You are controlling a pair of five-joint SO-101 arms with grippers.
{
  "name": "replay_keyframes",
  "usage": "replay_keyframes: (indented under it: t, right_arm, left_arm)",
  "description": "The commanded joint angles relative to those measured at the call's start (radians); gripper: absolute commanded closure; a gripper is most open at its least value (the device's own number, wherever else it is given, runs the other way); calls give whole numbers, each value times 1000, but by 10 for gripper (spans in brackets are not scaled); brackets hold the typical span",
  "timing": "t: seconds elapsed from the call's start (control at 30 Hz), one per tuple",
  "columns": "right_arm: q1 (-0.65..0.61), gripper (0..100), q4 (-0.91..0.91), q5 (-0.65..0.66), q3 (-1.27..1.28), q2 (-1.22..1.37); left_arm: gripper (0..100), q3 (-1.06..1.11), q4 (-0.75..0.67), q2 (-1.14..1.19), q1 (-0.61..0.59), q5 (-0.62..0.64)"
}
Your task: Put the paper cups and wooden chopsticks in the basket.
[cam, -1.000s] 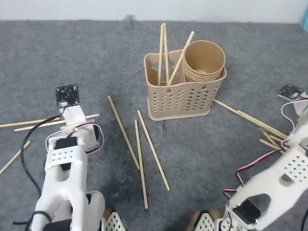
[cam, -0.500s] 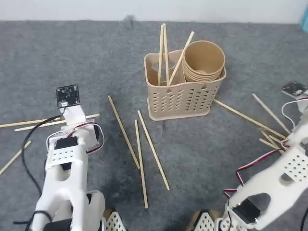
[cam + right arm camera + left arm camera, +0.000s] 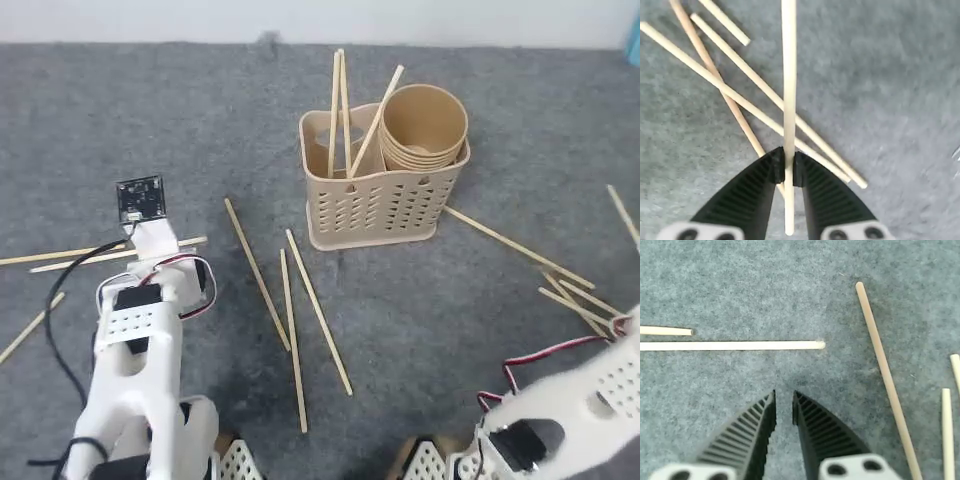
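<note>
Chopsticks are lying all around the basket (image 3: 375,205) on the grey carpet (image 3: 150,110), and we are looking down at them. The basket is standing upright. Stacked paper cups (image 3: 425,120) are sitting inside it, in its right part. Three upright sticks (image 3: 340,110) are poking out of it just left of the cups.

Three loose sticks (image 3: 290,320) are lying in front of the basket, a bit to its left. A long stick (image 3: 515,245) is lying to the right of the basket, with one end close to its bottom corner. Well to the left of the basket, two sticks (image 3: 60,257) are lying side by side.

We are seeing the right gripper (image 3: 788,156) pinching one chopstick (image 3: 788,75) tight between its fingers. It is doing this well off to the right of the basket, over a few crossed sticks (image 3: 740,95) on the carpet.

The left gripper (image 3: 784,395) is hanging over the carpet to the left of the basket. Its fingers are a little apart and are gripping nothing. The tip of a flat stick (image 3: 740,345) is lying just past them, not touching.
</note>
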Motion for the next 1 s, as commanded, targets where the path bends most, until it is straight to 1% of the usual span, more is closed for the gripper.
replay_keyframes:
  t: [0.0, 0.1, 0.2, 0.4, 0.47, 0.6, 0.7, 0.8, 0.97]
  right_arm:
    - [36, 990, 5, -55, -52, -77]
    - [58, 990, 15, -89, -52, -88]
    - [70, 990, 18, -152, -51, -124]
    - [62, 990, 111, -265, 6, -263]
    - [45, 990, 119, -296, 55, -328]
    - [-1, 990, 120, -311, 204, -478]
    - [-47, 990, 108, -364, 341, -622]
    - [-102, 991, 54, -419, 468, -776]
    - [-203, 991, -70, -566, 634, -992]
  left_arm:
    - [948, -8, -21, -35, 0, -18]
    - [948, -8, -21, -35, 0, -18]
    - [948, -8, -21, -35, 0, -18]
    - [948, -8, -21, -35, 0, -18]
    - [948, -8, -21, -35, 0, -18]
    - [948, -8, -21, -35, 0, -18]
    - [948, -8, -21, -35, 0, -18]
    - [948, -8, -21, -35, 0, -18]
    - [948, -8, -20, -35, -2, -18]
